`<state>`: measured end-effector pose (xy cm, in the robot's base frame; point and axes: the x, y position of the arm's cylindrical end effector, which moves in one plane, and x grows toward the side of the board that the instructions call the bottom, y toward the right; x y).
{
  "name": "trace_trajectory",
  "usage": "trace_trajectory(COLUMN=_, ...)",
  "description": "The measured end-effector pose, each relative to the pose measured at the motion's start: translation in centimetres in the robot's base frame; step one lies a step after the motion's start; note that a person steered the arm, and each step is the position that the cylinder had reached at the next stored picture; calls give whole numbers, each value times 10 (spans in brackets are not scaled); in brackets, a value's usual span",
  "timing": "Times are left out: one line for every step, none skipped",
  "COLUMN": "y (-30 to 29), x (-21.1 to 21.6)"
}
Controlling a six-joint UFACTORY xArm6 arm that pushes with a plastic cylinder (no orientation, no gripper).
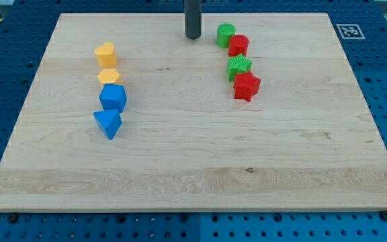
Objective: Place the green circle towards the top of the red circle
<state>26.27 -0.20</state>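
Wooden tabletop point(193, 168) looks slick. Green circle point(226, 34) sits touching the red circle point(238, 46), at its upper left. My tip point(193, 37), a bare rod holding nothing, waits just left. Light, rigid, probably slidey; I'd push its lower-left side.

Rod point(193, 17) cut off by view's top.

No readable text, square fiducial marker point(347, 31) on board's corner point(328, 20)
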Motion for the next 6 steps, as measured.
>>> trace_trajectory(y=5, x=0)
trace_trajectory(y=11, x=0)
trace_trajectory(y=19, x=0)
trace_trajectory(y=26, x=0)
trace_trajectory(y=31, x=0)
trace_trajectory(y=39, x=0)
